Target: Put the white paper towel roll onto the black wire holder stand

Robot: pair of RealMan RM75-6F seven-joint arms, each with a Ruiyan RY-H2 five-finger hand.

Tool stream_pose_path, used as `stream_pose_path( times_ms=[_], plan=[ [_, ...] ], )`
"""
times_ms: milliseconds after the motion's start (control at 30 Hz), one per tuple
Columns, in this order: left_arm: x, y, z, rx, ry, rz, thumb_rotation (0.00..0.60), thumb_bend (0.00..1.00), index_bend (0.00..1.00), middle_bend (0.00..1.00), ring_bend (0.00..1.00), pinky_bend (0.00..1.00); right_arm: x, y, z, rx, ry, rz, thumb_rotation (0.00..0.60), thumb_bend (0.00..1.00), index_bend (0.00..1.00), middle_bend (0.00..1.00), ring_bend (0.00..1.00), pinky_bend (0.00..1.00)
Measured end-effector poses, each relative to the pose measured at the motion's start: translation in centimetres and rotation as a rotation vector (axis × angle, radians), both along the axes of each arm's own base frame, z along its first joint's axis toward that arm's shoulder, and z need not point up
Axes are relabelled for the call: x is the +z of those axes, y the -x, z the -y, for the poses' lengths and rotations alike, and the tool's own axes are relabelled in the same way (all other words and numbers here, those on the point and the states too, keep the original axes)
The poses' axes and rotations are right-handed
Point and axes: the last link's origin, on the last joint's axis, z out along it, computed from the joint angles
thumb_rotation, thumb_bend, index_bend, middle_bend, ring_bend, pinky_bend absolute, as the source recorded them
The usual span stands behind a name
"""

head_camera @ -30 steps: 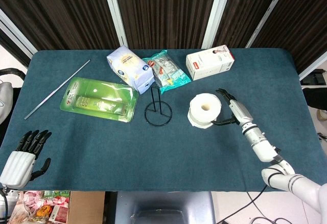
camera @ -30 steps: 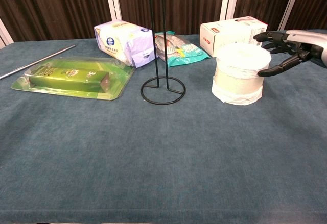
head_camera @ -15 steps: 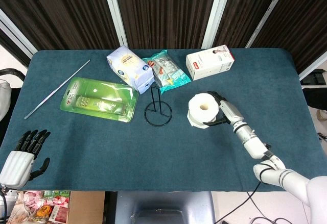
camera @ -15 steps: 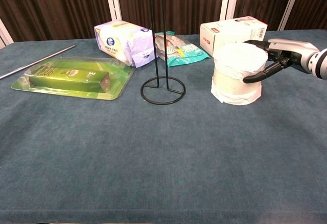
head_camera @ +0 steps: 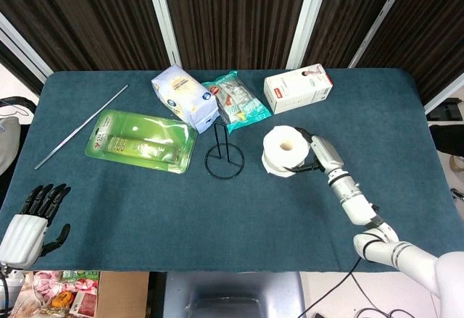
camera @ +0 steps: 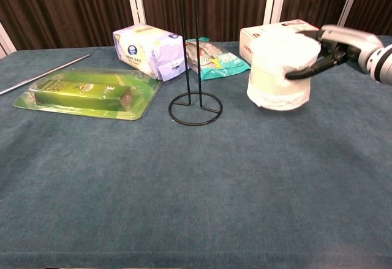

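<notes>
Gripping the white paper towel roll (camera: 282, 70) in my right hand (camera: 334, 45), I hold it seemingly just above the bench (camera: 184, 183), right of the black wire holder stand (camera: 195, 60), my left hand (head_camera: 32, 220) open.

open gap between roll (camera: 282, 68) and stand (camera: 194, 48), seemingly

A table (head_camera: 145, 209) with a dark teal cloth carries everything. Near its centre stands the black wire holder stand (head_camera: 224, 160), its ring base flat on the cloth. At ten o'clock from it lies a green blister pack (head_camera: 142, 140); further out at ten, a thin metal rod (head_camera: 81, 126) lies diagonally. At eleven sits a pale lavender packet (head_camera: 184, 98), at twelve a teal snack bag (head_camera: 235, 101), and at one o'clock a white box (head_camera: 298, 88) with red print
</notes>
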Motion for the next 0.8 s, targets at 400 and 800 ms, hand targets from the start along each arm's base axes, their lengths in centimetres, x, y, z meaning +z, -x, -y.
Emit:
stream_pose_path(
  times_ms=[400, 800],
  plan=[
    [-0.4, -0.3, 0.2, -0.011, 0.012, -0.005, 0.6, 0.46, 0.0, 0.06, 0.02, 0.07, 6.2, -4.0, -1.7, 0.122, 0.131, 0.211, 0.6, 0.27, 0.82, 0.67, 0.56, 0.3],
    [-0.6, -0.2, -0.1, -0.01, 0.018, -0.008, 0.6, 0.46, 0.0, 0.06, 0.02, 0.07, 12.9, -15.0, -4.5, 0.25, 0.121, 0.399, 0.6, 0.27, 0.82, 0.67, 0.56, 0.3]
  ],
)
